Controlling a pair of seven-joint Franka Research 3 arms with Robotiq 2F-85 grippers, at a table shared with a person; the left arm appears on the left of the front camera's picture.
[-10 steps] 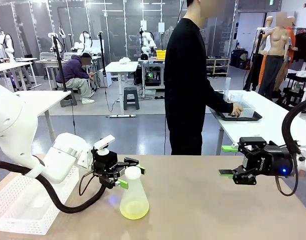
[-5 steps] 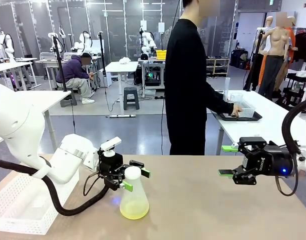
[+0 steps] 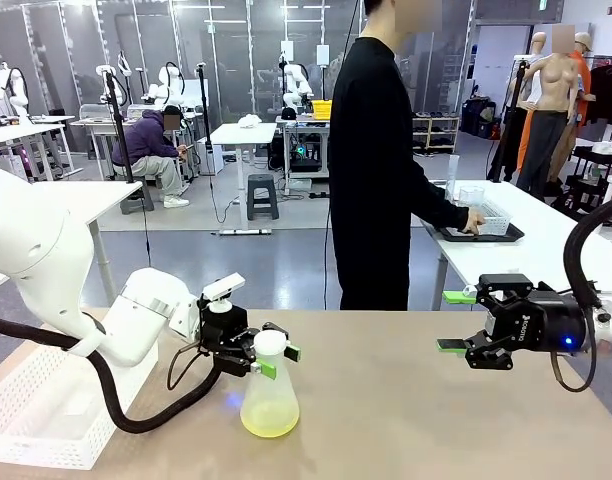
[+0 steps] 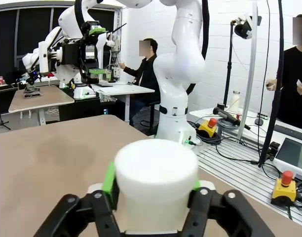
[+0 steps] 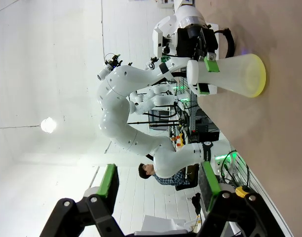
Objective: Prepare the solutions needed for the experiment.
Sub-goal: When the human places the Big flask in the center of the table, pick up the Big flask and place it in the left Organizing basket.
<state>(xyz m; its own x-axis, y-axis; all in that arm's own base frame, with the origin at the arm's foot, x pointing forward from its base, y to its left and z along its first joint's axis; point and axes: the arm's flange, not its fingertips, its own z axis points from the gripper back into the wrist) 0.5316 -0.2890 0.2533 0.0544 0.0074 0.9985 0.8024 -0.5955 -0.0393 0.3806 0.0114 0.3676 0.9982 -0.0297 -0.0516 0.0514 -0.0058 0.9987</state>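
The left claw (image 3: 271,358) gripped the conical flask (image 3: 269,398) by its white-capped neck; the yellow-green solution (image 3: 268,425) pooled below it. Light, smooth plastic probably slips, so the neck suited gripping. The right claw (image 3: 455,322) hung open, well apart.

Front camera: fixed, robot's side, facing across the desk (image 3: 406,400) towards the person (image 3: 381,160). Left wrist camera: close behind the flask (image 4: 156,182). Right wrist camera, rolled sideways, shares that flask from afar.

I see the tan table (image 3: 406,400) spanning the lower frame. Directly on it stand a translucent flask (image 3: 269,405) holding yellow-green solutions (image 3: 269,428), lower centre-left, and a white mesh basket (image 3: 46,410) at the lower left corner.
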